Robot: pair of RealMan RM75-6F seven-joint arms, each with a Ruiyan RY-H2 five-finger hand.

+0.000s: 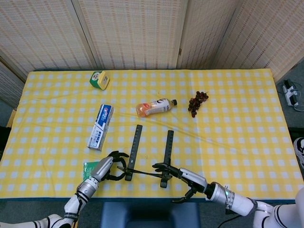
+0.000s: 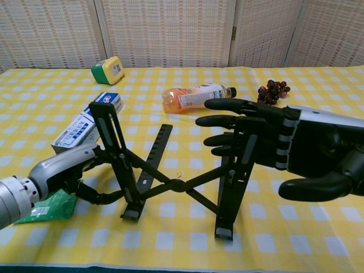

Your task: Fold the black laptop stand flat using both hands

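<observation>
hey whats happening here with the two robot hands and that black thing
A two-armed robot is working on a black laptop stand at the near edge of a yellow checked table. The stand is not folded yet: its uprights are raised and its crossed struts are spread. The left hand has fingers around the left upright, and the right hand sits at the right upright with fingers extended. A toothpaste box, bottle and grapes lie farther back.

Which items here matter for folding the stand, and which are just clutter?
Job:
laptop stand
left hand
right hand

Clutter:
toothpaste box
drink bottle
grapes
green-yellow container
green packet
</observation>
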